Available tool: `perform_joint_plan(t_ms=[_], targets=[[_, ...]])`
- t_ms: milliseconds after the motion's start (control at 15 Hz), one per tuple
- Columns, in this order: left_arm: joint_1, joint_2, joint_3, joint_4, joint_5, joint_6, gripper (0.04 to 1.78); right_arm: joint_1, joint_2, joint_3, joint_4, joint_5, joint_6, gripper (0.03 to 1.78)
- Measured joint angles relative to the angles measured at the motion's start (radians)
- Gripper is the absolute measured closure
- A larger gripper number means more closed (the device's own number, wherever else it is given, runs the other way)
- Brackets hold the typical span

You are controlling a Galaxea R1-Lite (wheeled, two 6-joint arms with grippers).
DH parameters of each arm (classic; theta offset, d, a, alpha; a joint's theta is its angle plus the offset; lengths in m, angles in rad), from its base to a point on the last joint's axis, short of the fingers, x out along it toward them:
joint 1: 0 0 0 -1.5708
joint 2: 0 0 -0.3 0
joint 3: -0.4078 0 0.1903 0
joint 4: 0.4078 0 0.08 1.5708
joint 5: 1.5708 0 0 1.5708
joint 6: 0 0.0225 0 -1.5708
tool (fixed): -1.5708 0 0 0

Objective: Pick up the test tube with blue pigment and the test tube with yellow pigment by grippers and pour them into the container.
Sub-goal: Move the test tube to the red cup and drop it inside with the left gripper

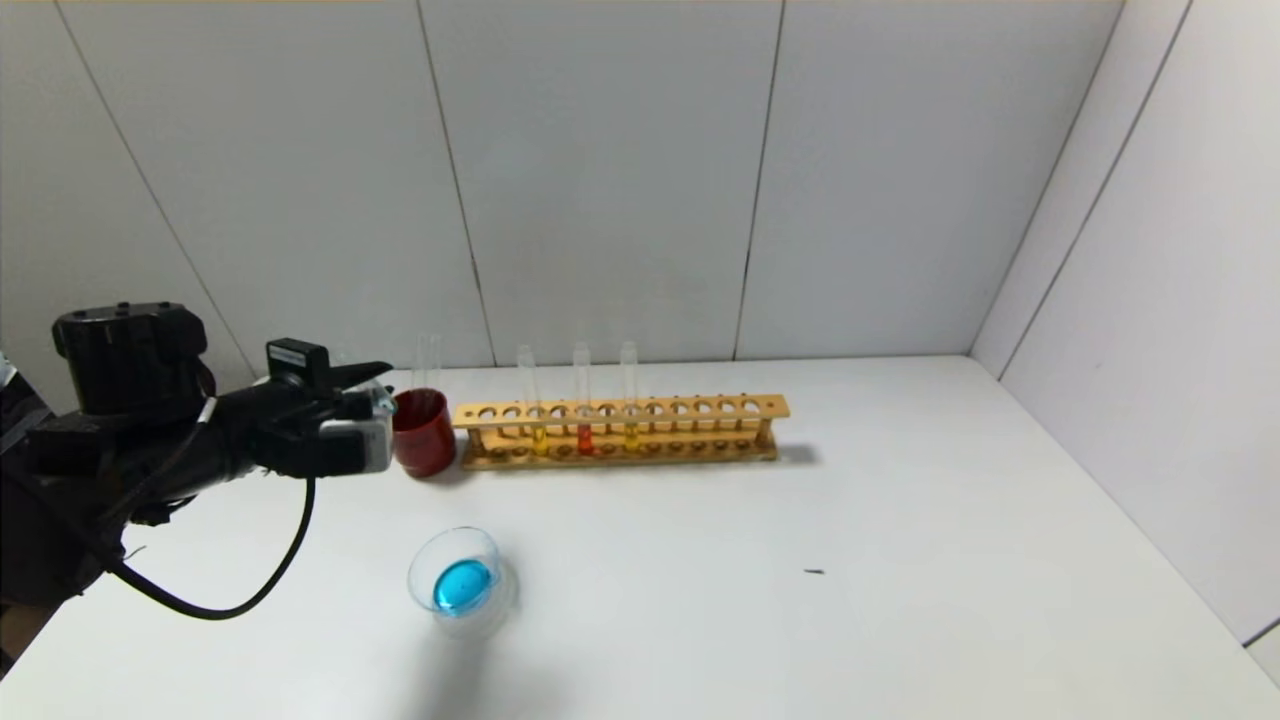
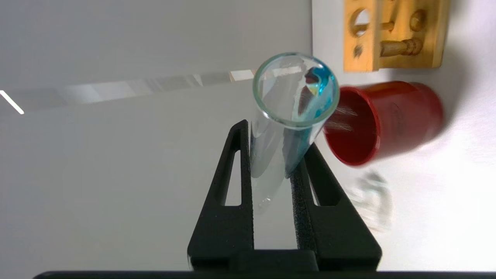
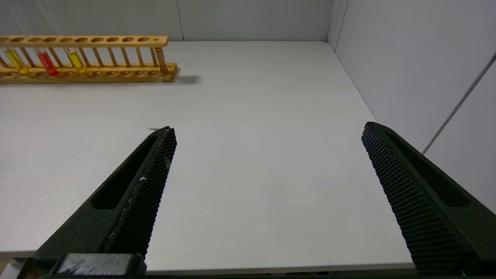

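Observation:
My left gripper [image 1: 385, 385] [image 2: 275, 135] is shut on the test tube with blue pigment [image 2: 267, 149], held in the air beside the dark red cup [image 1: 423, 432] [image 2: 383, 120]. The tube is nearly empty, with only a blue film inside near its mouth. The container [image 1: 462, 582], a clear glass dish, holds a pool of blue liquid near the table's front. Two test tubes with yellow pigment [image 1: 538, 438] [image 1: 630, 432] stand in the wooden rack [image 1: 700, 410], and both also show in the right wrist view [image 3: 16, 61] [image 3: 76, 61]. My right gripper [image 3: 268, 130] is open, empty and out of the head view.
A tube with red-orange liquid [image 1: 585, 440] [image 3: 47, 64] stands between the yellow ones. The rack's right holes are empty. The white table [image 1: 900, 550] is walled at the back and right. A small dark speck [image 1: 814, 572] lies right of the middle.

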Motion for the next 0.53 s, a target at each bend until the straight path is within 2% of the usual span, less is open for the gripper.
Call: perform_joint_plan(t_ms=[133, 333, 533], targets=[[0.004, -0.047, -0.074, 0.159, 0.062, -0.253, 1.49, 0.0, 0.0, 0.0, 0.0, 0.0, 0.0, 0.06], [-0.001, -0.102, -0.134, 0.347, 0.074, -0.652, 1.49, 0.0, 0.0, 0.0, 0.0, 0.0, 0.0, 0.06], [-0.006, -0.143, -0.115, 0.329, 0.08, -0.979, 1.49, 0.0, 0.0, 0.0, 0.0, 0.0, 0.0, 0.06]])
